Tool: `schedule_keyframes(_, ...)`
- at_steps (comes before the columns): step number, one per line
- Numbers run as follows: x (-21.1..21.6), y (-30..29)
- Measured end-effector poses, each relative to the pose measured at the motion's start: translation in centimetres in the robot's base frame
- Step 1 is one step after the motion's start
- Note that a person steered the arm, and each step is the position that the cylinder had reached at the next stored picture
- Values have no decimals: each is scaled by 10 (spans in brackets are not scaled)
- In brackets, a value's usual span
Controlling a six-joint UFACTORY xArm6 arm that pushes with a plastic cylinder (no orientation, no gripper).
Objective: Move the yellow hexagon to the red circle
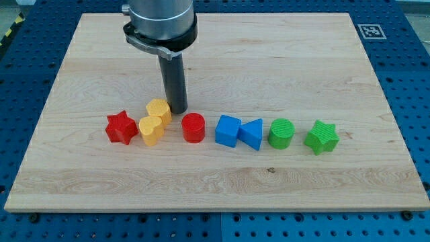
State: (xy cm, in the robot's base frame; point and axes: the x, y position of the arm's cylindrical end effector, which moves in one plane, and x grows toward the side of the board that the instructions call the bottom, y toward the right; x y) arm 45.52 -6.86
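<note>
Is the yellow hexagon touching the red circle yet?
No. The yellow hexagon sits apart from the red circle; my tip is between them.

No readable text, perhaps a coded marker [369,31] on board corner [336,20]

Wooden board [222,171] with coloured blocks [228,131]
</note>
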Motion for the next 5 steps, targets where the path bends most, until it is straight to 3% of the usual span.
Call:
schedule_keyframes(1,-44,0)
schedule_keyframes(2,-74,-41)
schedule_keyframes(3,-61,-82)
schedule_keyframes(5,-14,-77)
